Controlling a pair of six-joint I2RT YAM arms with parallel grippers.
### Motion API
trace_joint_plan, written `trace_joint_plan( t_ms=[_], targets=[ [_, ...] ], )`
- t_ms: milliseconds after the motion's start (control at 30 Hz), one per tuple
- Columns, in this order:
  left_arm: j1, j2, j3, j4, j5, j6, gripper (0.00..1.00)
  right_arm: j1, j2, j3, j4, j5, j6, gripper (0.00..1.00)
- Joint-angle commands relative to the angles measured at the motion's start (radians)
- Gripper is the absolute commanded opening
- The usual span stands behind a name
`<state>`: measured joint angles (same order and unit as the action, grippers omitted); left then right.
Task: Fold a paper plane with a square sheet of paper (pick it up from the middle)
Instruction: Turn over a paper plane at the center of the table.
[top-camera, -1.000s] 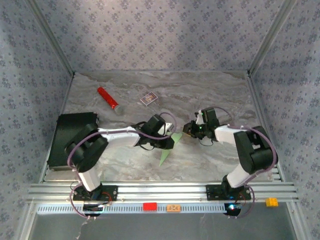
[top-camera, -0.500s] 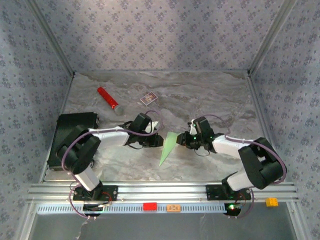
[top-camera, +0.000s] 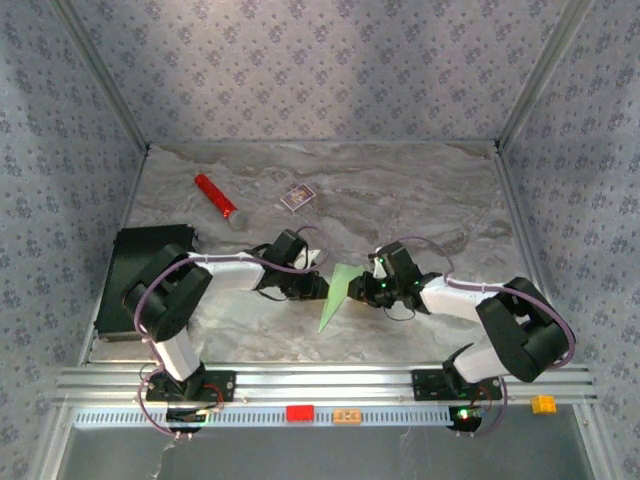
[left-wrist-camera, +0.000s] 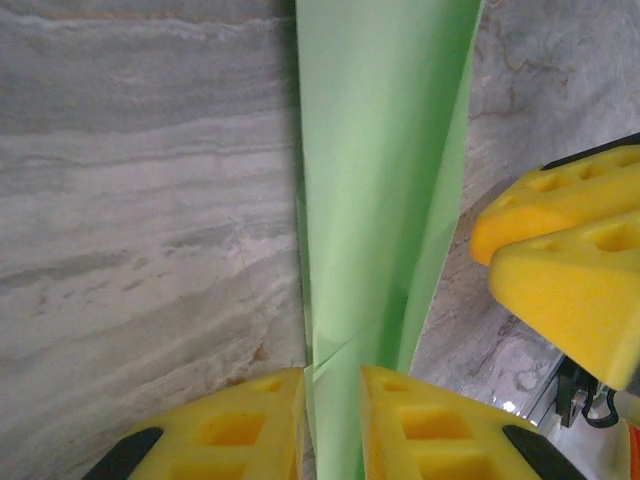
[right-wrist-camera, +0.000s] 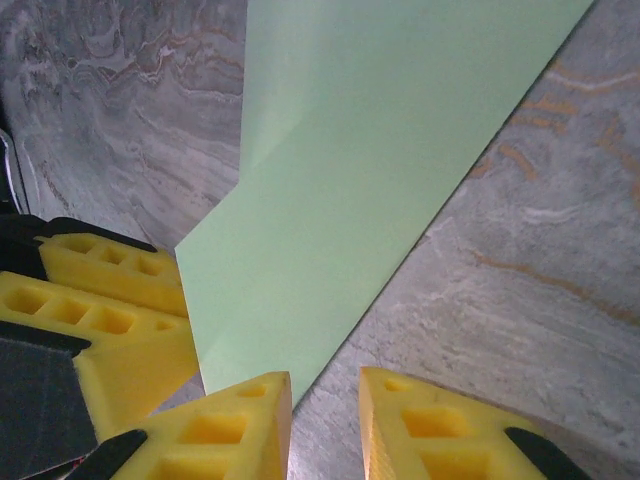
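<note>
Two arms reach in toward the middle of the marble table (top-camera: 430, 200) in the overhead view, and between them lies the paper plane (top-camera: 337, 292), a narrow pale green triangle with its sharp tip pointing to the near edge. The left gripper (top-camera: 322, 287) sits at its left side and the right gripper (top-camera: 358, 288) at its right, both low over the tabletop. Farther back are a red cylinder (top-camera: 215, 197) and a small card box (top-camera: 297, 197), well apart from the paper. A black case (top-camera: 145, 280) rests by the left wall.

From the left wrist, the paper plane (left-wrist-camera: 380, 180) runs straight away as a long green strip with a crease along it. The left gripper (left-wrist-camera: 332, 375) has its yellow fingers (left-wrist-camera: 250, 415) a little apart, green paper showing in the gap; I cannot tell whether they touch it. The other arm's yellow fingers (left-wrist-camera: 580, 290) are just beside the paper's right edge.

From the right wrist, the paper plane (right-wrist-camera: 380, 150) lies on the marble. The right gripper (right-wrist-camera: 325, 385) is slightly parted with bare table between its jaws. The left arm's fingers (right-wrist-camera: 120, 335) meet the sheet's left edge.
</note>
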<state>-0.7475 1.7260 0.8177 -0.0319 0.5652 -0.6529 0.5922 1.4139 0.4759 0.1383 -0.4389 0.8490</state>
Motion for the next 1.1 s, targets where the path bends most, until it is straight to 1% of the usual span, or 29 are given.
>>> trace_joint_plan(
  t_ms=[0, 200, 433, 633, 1067],
  targets=[
    [-0.013, 0.016, 0.038, -0.035, 0.015, 0.031, 0.21, 0.012, -0.013, -0.011, 0.001, 0.020, 0.013, 0.27],
    [-0.023, 0.018, 0.046, -0.076, -0.029, 0.044, 0.21, 0.023, -0.010, -0.014, 0.007, 0.016, 0.015, 0.26],
    [-0.024, -0.031, 0.023, -0.065, -0.057, 0.035, 0.21, 0.032, -0.002, -0.014, 0.015, 0.017, 0.018, 0.25],
    [-0.024, -0.016, 0.040, -0.092, -0.050, 0.043, 0.21, 0.037, 0.013, -0.011, 0.030, 0.013, 0.023, 0.26],
    [-0.037, 0.053, 0.066, -0.079, 0.010, 0.049, 0.19, 0.052, 0.058, -0.008, 0.069, -0.012, 0.033, 0.24]
  ],
)
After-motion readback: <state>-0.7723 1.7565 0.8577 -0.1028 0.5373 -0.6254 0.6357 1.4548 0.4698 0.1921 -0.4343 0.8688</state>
